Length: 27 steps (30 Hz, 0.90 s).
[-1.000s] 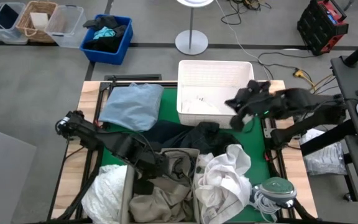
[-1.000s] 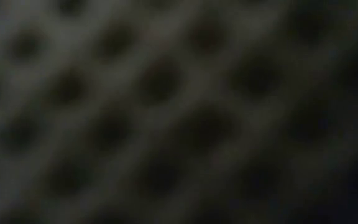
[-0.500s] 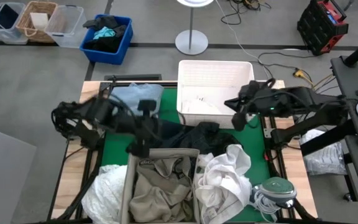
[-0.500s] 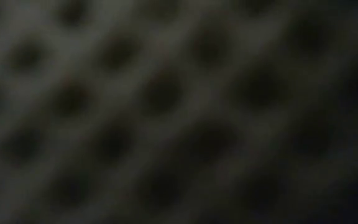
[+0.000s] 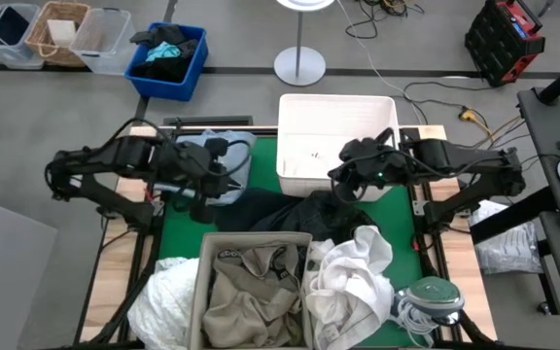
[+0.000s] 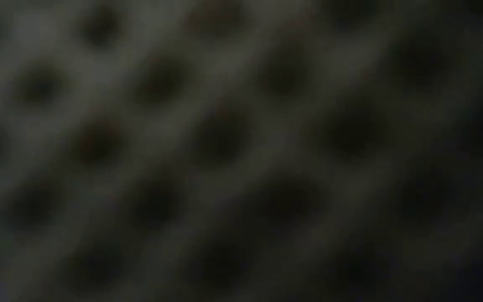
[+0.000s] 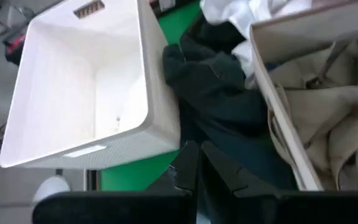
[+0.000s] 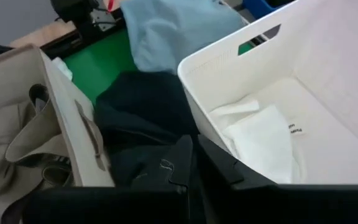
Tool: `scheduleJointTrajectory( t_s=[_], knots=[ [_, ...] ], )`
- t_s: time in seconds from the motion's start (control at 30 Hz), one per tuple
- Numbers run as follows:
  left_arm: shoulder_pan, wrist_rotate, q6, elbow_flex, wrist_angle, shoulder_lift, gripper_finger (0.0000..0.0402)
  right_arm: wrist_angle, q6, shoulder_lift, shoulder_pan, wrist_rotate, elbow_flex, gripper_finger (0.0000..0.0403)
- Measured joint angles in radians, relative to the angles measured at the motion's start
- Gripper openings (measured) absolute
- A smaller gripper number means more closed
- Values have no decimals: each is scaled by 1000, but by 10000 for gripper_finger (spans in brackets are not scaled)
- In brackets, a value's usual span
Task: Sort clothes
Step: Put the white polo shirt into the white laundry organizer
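The clothes lie on a green mat: a light blue shirt [image 5: 233,148] at the far left, and dark jeans and a black piece [image 5: 299,209] in the middle. White pieces [image 5: 353,272] are heaped at the near edge, and khaki pieces [image 5: 251,292] fill a beige bin [image 5: 202,287]. A white cloth [image 8: 260,140] lies in the white bin [image 5: 290,136]. My left gripper [image 5: 220,185] is shut above the near edge of the shirt. My right gripper [image 5: 341,190] is shut over the black piece, at the white bin's near wall. The low view is blocked.
A small blue bin [image 5: 168,60] with dark fabrics stands on the floor beyond the table, beside baskets [image 5: 56,29]. A lamp base [image 5: 299,66] is behind the white bin. A green-grey object with a cable [image 5: 426,297] sits at the table's near right corner.
My left gripper has pulled out of the beige bin and swung toward the table's far left, ending over the light blue shirt. My right gripper has moved from the white bin's right side toward the table's left, to the bin's near wall. The khaki pieces stay in the beige bin.
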Motion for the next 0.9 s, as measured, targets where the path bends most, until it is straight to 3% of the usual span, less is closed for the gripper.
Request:
scheduleJointTrajectory(
  t_s=[0.13,0.27,0.5,0.9],
  knots=[
    [3,16,-58,-143,139,-89,0,-17,1,-1,0,-39,0,13],
    [3,16,-143,-201,186,-121,0,-83,-35,-11,0,-104,1,13],
    [3,15,-249,-206,220,-101,0,-221,-89,-15,0,-156,1,13],
    [3,13,-215,-206,308,-38,0,-229,-125,-16,0,-154,1,13]
  ],
)
